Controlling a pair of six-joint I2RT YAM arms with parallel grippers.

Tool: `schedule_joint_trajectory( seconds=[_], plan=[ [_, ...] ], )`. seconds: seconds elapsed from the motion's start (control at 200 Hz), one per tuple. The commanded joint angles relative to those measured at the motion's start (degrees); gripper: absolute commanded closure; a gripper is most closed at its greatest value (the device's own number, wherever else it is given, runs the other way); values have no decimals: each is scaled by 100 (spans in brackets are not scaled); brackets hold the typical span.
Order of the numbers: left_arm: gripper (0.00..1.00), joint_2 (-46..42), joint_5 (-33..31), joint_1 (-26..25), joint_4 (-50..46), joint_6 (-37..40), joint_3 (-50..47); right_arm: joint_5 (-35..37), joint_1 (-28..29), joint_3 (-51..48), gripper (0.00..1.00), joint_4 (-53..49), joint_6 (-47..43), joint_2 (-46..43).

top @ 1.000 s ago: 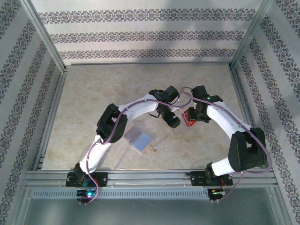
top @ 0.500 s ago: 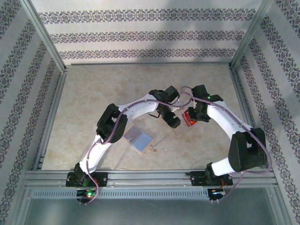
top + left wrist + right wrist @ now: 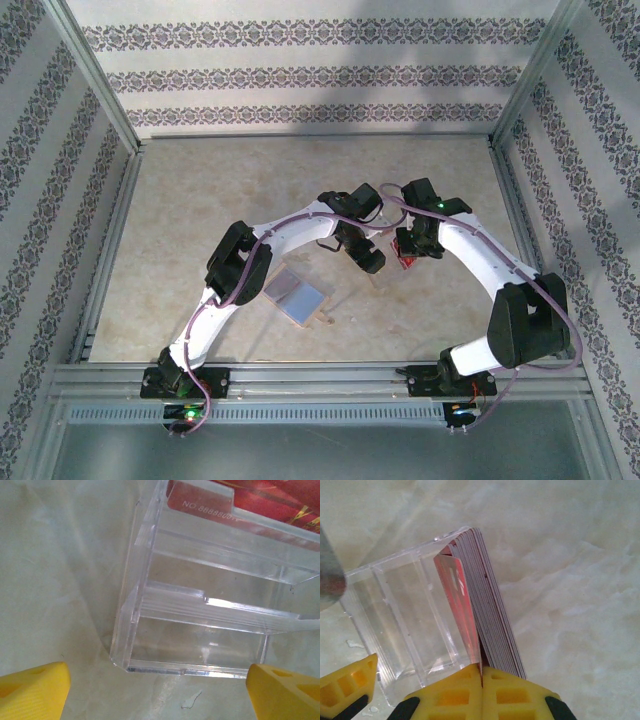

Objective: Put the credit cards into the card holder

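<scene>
On my overhead feed the card holder lies open and flat on the surface, close to the near edge and a little left of its middle. Its grey-lilac pockets face up, and I can make out no card in them.

To its right, near the middle of the surface, my left claw hangs released. Its two tips are spread wide at the front of a clear stand and stay apart from it. The stand's back slot holds a stack of cards on edge, with the red card on the side facing the empty slots.

My right claw is clenched. The red card's edge runs straight into the seam between its tips, so I take it I am gripping that one card, with the rest of the stack just beside it.

I judge this to be the pick-up. Next I need a straight lift out of the slot without dragging neighbours or tipping the stand. After that comes a carry left to the holder and a flat slide into a pocket. The left claw may have to steady the stand.
</scene>
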Motion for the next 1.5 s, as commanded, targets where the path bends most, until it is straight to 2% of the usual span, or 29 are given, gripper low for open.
schedule_joint_trajectory(
  seconds=[0.0,0.265,0.41,0.535,0.625,0.805,0.89,1.014,1.214,1.379,1.499],
  plan=[
    [9,-44,-167,-56,-388,-6,-103,39,60,247,97,-305,92,-193],
    [1,-680,-172,22,-508,46,3,-602,51,377,100,-418,383,-713],
    [0,-1290,-326,67,-448,330,-427,-896,35,342,100,-459,578,-1102],
    [0,-1963,-533,85,-204,741,-1262,-1034,26,98,100,-366,916,-1603],
    [0,-2574,-804,85,97,1198,-2142,-1461,132,-373,100,182,1450,-2058],
    [0,-3674,-1037,85,716,2551,-3921,-1680,305,-1159,100,844,2200,-2699],
    [0,-3960,-1368,85,1006,3145,-4551,-1654,420,-1518,100,1122,2557,-3030],
    [0,-4002,-1931,85,1464,3631,-5065,-1793,550,-2019,100,1673,2999,-3404],
    [0,-3869,-2243,77,1891,4111,-5421,-1733,714,-2354,100,1826,3337,-3824],
    [0,-3585,-1994,16,1980,3639,-5341,-1707,743,-2472,100,1777,3451,-3979],
    [0,-3378,-2053,-38,2169,3541,-5304,-1698,772,-2565,100,1889,3491,-4011]
  ],
)
